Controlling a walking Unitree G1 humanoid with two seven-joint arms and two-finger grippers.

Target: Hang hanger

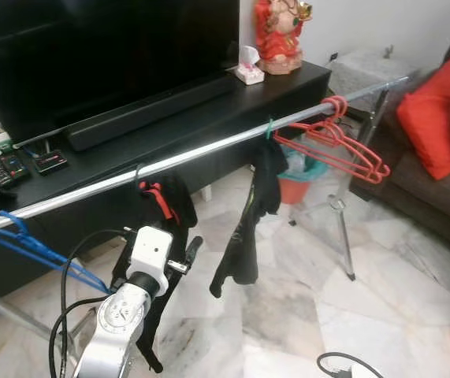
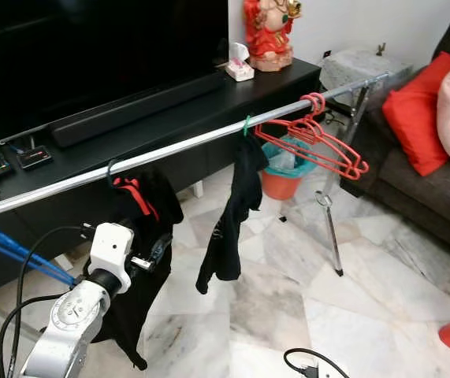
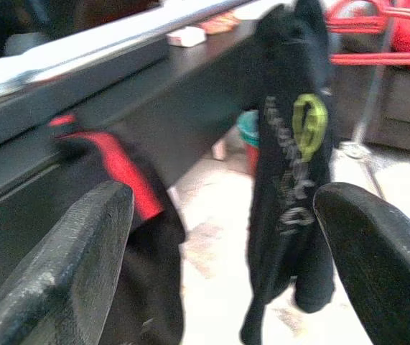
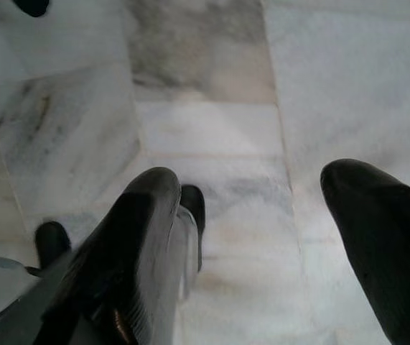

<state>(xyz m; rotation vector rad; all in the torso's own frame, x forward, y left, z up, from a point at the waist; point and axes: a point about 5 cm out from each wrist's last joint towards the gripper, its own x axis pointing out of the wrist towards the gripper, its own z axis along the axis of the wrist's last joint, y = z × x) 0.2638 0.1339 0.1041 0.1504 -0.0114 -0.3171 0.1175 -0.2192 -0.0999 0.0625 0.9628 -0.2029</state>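
My left end effector (image 3: 222, 266) is raised in front of me with its two black fingers (image 3: 61, 266) spread apart and nothing between them; just beyond the tips hangs the black garment with red trim (image 1: 161, 206), and above it runs the silver rail (image 1: 201, 155). That garment sits on a dark hanger hook (image 1: 139, 172) which is already over the rail, so I judge the hanging itself is done — what is left, as far as I can see, is only to draw the arm back clear of the cloth. The hook looks seated squarely on top of the bar, and the garment drapes straight down, though my wrist housing hides its lower part. Further along the rail, away from my left end effector toward my right, a second black garment (image 1: 250, 220) hangs from a small green hook (image 1: 270, 128), and past that a bunch of bare red hangers (image 1: 333, 146) is hooked near the rail's far end. On the other side, a blue hanger (image 1: 31, 248) hangs empty. Behind the rail stands the dark surface (image 1: 209, 106) with a soundbar (image 1: 150, 110) on it. My right end effector (image 4: 255, 237) points down at the marble floor (image 4: 205, 86) — fingers apart, holding nothing.
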